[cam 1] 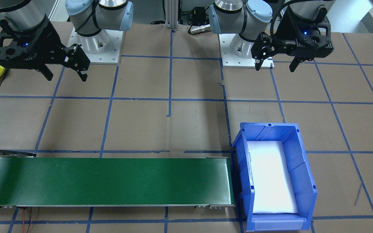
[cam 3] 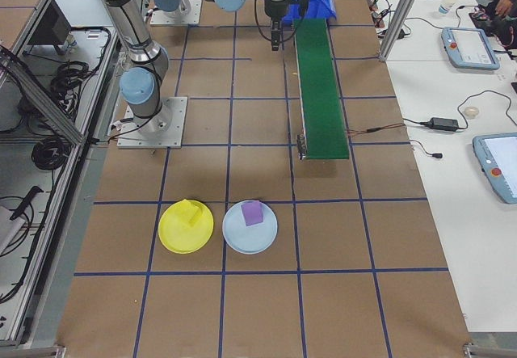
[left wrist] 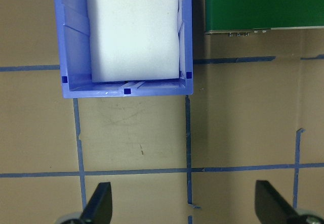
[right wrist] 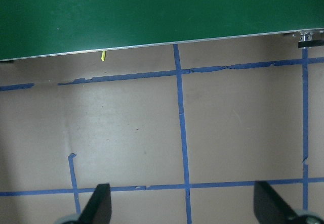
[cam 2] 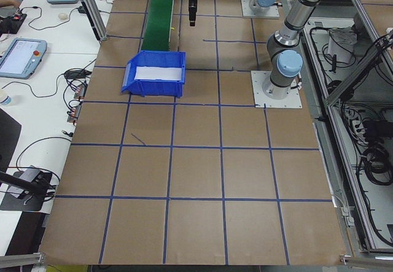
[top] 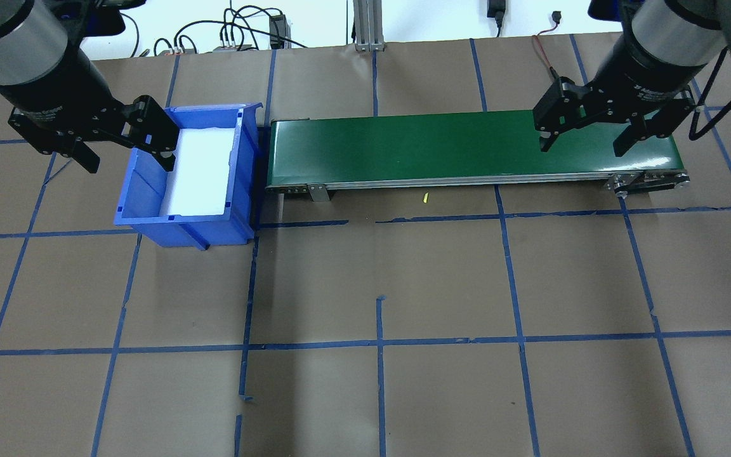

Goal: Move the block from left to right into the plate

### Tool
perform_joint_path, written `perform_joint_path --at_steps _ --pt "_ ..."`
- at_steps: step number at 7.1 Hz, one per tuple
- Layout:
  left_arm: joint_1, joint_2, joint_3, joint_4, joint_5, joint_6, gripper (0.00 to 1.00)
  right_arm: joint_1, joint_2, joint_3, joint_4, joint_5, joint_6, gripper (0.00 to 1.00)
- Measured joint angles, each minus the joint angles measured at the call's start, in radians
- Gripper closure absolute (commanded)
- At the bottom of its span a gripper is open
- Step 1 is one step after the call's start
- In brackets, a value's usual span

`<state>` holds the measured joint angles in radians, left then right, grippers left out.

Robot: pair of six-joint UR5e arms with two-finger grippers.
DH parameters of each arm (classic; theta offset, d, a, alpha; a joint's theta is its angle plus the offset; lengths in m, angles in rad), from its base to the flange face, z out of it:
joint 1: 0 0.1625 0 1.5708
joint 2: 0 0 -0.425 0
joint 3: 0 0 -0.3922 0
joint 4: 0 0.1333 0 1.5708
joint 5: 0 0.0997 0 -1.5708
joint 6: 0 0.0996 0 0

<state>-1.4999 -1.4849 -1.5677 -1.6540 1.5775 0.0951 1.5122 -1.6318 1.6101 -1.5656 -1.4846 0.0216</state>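
left gripper (top: 125,141), jaws wide apart and empty, above the bare table beside the blue bin (top: 129,190) at the conveyor belt's (top: 454,143) end. right gripper (top: 586,136), equally wide and empty, over the bare table beside the belt's opposite end. purple block (cam 3: 253,212) lies on the pale-blue plate (cam 3: 250,233) beside the yellow plate (cam 3: 186,227). no legible writing.

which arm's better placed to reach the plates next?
Right, probably. The right gripper hangs open near the conveyor end nearest the yellow plate and light blue plate; the left gripper sits by the blue bin.
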Motion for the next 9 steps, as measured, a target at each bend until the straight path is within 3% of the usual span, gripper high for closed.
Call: perform_joint_path --at_steps 9 --pt "0.0 0.0 0.0 -0.006 0.003 -0.003 0.0 0.06 0.011 0.01 0.042 -0.06 0.063 0.0"
